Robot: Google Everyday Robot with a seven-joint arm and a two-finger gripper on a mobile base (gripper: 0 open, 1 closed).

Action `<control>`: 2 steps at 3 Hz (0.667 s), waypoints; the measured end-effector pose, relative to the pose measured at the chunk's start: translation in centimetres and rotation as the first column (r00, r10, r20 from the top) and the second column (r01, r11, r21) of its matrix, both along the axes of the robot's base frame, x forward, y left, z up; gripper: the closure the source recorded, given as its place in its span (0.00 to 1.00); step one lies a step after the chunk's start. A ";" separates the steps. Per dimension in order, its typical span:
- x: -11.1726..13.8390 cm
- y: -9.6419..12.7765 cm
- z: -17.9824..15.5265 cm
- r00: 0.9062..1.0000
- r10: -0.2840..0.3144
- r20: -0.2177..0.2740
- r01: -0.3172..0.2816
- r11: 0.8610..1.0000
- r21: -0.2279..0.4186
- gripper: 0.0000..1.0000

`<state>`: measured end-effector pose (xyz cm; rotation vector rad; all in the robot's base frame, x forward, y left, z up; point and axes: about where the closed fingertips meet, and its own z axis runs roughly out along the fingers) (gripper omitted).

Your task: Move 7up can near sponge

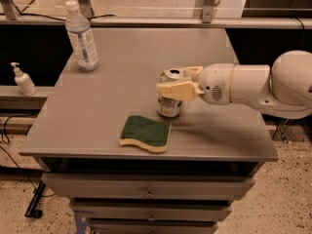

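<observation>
**A:** What is here, biggest first?

**B:** A flat grey worktop over a cabinet of drawers carries everything. The robot's bulky white arm reaches in from the right of the view. A tall clear plastic water bottle stands by the far left corner, well apart from the rest. Near the front edge lies the flat rectangular sponge, with a dark green scouring top over pale yellow foam.

**A:** And the can?

**B:** The small silvery-grey metal 7up can stands upright on the worktop just behind the sponge's right end. It is close to the sponge but does not seem to touch it. The cream-coloured end effector is opening around the can's upper half, with one finger across its front and the other behind the rim.

**A:** Which step is that?

**B:** By my reading it is the tail of the placement. The can already sits near the sponge, so what remains is letting go cleanly.

**A:** How should that be done well?

**B:** First be sure the base rests flat on the worktop. Then spread both fingers evenly so neither one drags the can sideways. Withdraw straight up or back along the arm's own line. Don't sweep forward, because the front finger could knock the can onto the sponge. A can like this is probably light and tips easily, so move slowly.
</observation>
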<state>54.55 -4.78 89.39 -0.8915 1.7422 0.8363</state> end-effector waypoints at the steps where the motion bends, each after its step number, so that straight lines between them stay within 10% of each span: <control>1: -0.3 0.6 0.0 0.999 0.032 -0.004 -0.032 0.999 0.014 0.37; 2: -0.3 0.6 0.1 0.999 0.032 -0.004 -0.032 0.999 0.014 0.13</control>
